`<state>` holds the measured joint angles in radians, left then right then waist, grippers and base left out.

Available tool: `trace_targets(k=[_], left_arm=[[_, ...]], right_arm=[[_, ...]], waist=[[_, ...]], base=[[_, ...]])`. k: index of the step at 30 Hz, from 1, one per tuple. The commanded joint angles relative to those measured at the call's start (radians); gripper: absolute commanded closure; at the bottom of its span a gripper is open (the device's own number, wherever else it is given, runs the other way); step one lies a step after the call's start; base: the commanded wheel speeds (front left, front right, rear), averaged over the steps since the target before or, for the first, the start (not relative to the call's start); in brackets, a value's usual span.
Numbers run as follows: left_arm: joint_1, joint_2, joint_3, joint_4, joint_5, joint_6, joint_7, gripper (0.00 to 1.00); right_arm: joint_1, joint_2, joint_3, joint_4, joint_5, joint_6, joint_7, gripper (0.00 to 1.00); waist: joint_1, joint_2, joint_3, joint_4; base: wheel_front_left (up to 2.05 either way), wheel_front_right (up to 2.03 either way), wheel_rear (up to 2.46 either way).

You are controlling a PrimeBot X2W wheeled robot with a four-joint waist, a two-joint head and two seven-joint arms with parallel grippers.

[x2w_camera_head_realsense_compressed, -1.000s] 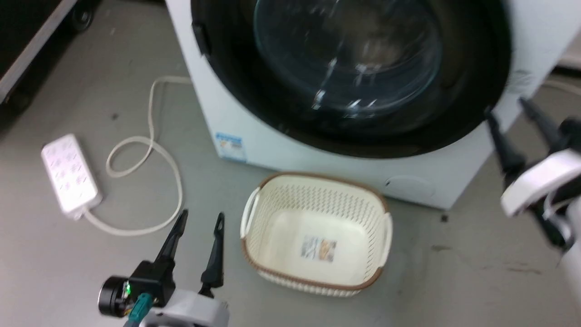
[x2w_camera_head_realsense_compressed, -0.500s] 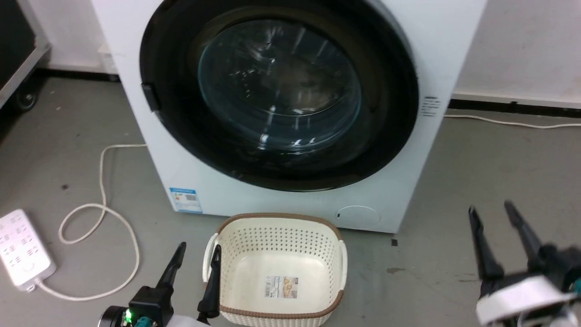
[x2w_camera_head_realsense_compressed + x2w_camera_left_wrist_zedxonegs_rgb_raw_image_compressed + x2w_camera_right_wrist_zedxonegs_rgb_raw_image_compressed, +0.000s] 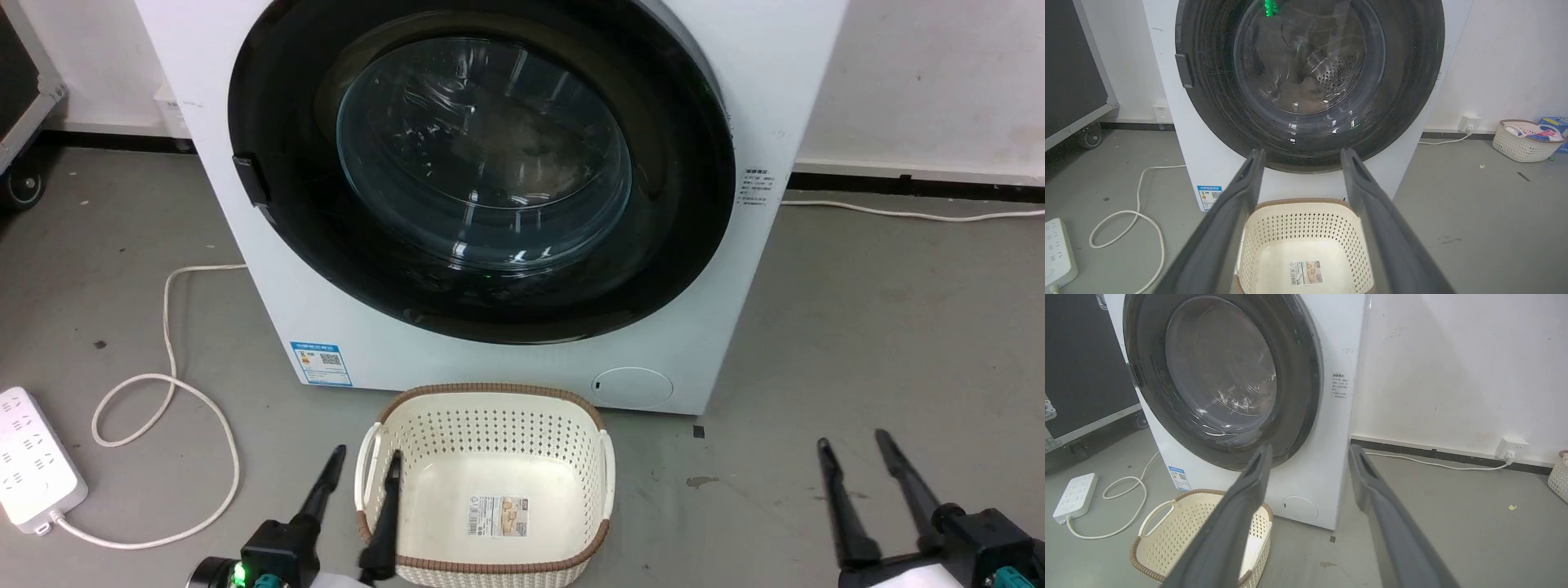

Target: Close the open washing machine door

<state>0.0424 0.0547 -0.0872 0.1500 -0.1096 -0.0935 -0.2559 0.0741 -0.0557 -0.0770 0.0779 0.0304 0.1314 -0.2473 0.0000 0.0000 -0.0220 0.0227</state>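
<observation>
The white washing machine (image 3: 784, 73) stands straight ahead against the wall. Its round black-rimmed door (image 3: 686, 245) with the bulging glass window (image 3: 482, 155) lies flat against the machine's front, with no gap showing. Through the glass in the left wrist view, the steel drum (image 3: 1331, 73) is visible. My left gripper (image 3: 366, 454) is open low at the left, over the basket's left rim, well short of the door. Over bare floor at the lower right, my right gripper (image 3: 852, 441) is open and holds nothing. Both are also open in their own views: the left gripper (image 3: 1302, 152) and the right gripper (image 3: 1310, 448).
A cream basket (image 3: 490, 398) with a brown rim sits on the floor right before the machine. A white power strip (image 3: 33, 465) and its looping cable (image 3: 163, 384) lie at the left. A black wheeled case (image 3: 1069, 81) stands far left; a basket of clothes (image 3: 1523, 147) far right.
The head camera has tilted up and pulled back, so more of the machine shows. My right gripper has drawn away from the machine's right edge down to the lower right. The door stays flat.
</observation>
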Motion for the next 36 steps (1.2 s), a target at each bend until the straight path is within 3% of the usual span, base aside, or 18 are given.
trace_targets(k=[1,36], left_arm=[[0.0,0.0,0.0,0.0,0.0,0.0,0.0,1.0],[-0.011,-0.002,0.022,-0.038,0.027,0.023,0.064,1.0]], right_arm=[[0.0,0.0,0.0,0.001,0.0,0.0,0.0,1.0],[-0.019,0.001,0.019,-0.018,-0.008,0.0,0.062,1.0]], waist=[[0.0,0.0,0.0,0.0],[0.0,0.0,0.006,-0.006]], base=[[0.0,0.0,0.0],[0.0,0.0,0.0]])
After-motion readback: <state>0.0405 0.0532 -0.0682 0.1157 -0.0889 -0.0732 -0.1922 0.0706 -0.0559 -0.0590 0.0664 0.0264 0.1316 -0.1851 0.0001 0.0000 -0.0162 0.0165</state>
